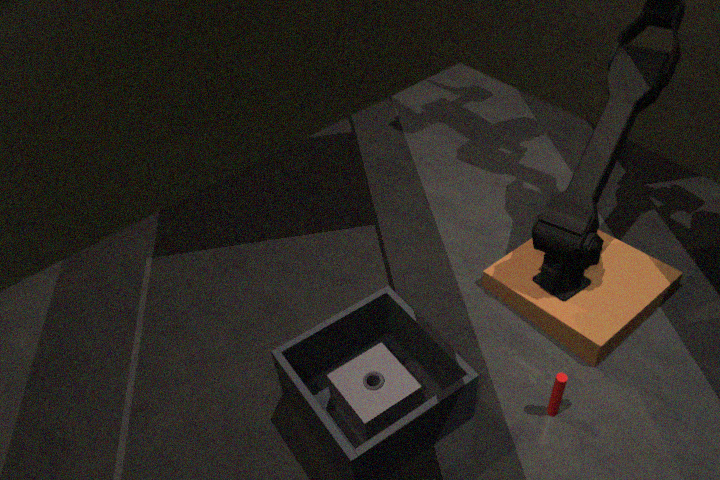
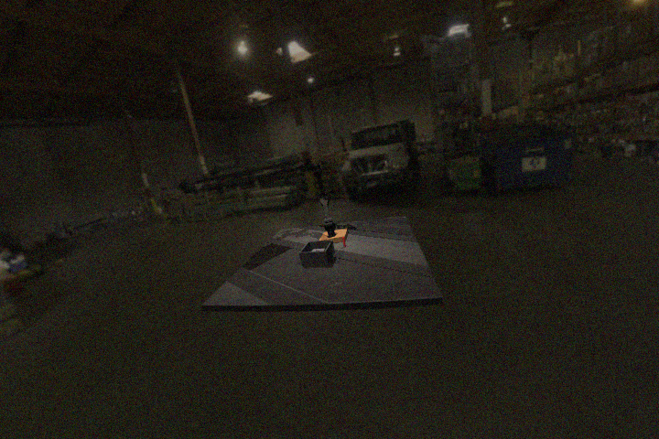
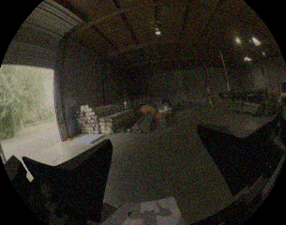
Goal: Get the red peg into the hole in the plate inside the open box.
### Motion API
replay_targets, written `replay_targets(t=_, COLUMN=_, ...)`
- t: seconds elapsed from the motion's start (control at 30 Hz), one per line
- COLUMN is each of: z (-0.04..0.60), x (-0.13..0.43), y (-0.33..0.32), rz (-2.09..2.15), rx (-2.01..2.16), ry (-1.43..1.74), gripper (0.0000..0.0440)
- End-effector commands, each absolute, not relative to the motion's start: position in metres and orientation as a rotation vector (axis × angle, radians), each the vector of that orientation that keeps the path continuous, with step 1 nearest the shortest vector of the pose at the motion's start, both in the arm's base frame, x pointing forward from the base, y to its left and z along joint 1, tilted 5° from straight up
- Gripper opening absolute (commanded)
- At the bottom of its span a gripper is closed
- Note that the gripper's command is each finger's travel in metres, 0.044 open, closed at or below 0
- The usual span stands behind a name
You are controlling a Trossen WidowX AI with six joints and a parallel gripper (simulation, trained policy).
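One red peg (image 1: 557, 395) (image 2: 344, 241) stands upright, long axis vertical, on the surface (image 1: 599, 418) (image 2: 309, 284), outside one open box (image 1: 315, 404) (image 2: 317, 259) and near one orange block (image 1: 627, 277) (image 2: 335, 237). Inside the box, one plate (image 1: 352, 376) has one hole. One arm (image 1: 604, 141) (image 2: 329, 228) is cut off overhead; its end effector's (image 3: 154, 136) two fingers are wide apart, their edges lost in darkness.

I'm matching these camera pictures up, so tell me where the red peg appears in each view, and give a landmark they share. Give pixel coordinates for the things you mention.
Top: the red peg (image 1: 557, 395) (image 2: 344, 241) stands upright at lower right, off the orange block's near corner.
Exterior: a tiny red upright near the centre, at the orange block's right edge.
Wrist: not in it.
Shared landmark, top and exterior only: the orange block (image 1: 627, 288) (image 2: 335, 236) under the arm.
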State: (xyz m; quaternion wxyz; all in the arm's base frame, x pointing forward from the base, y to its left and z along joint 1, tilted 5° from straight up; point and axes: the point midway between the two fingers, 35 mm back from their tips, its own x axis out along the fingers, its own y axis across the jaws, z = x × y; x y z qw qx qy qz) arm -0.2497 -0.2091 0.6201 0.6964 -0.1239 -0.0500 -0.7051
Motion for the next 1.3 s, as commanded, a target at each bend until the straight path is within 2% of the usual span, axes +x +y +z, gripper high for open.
replay_targets(t=0.0, z=0.623, x=-0.245, y=-0.208, rz=-1.57, rx=-0.276, ry=-0.129, gripper=0.0416)
replay_targets(t=0.1, z=0.64, x=-0.215, y=-0.201, rz=-1.533, rx=-0.281, ry=-0.201, gripper=0.044)
replay_targets(t=0.37, z=0.674, x=-0.096, y=-0.171, rz=-1.352, rx=-0.345, ry=-0.303, gripper=0.044)
replay_targets(t=0.6, z=0.671, x=0.018, y=-0.135, rz=-1.144, rx=-0.379, ry=-0.321, gripper=0.044)
replay_targets(t=0.97, z=0.608, x=0.171, y=-0.073, rz=-0.796, rx=-0.356, ry=-0.232, gripper=0.044)
replay_targets(t=1.27, z=0.516, x=0.254, y=-0.025, rz=-0.552, rx=-0.278, ry=-0.04, gripper=0.044)
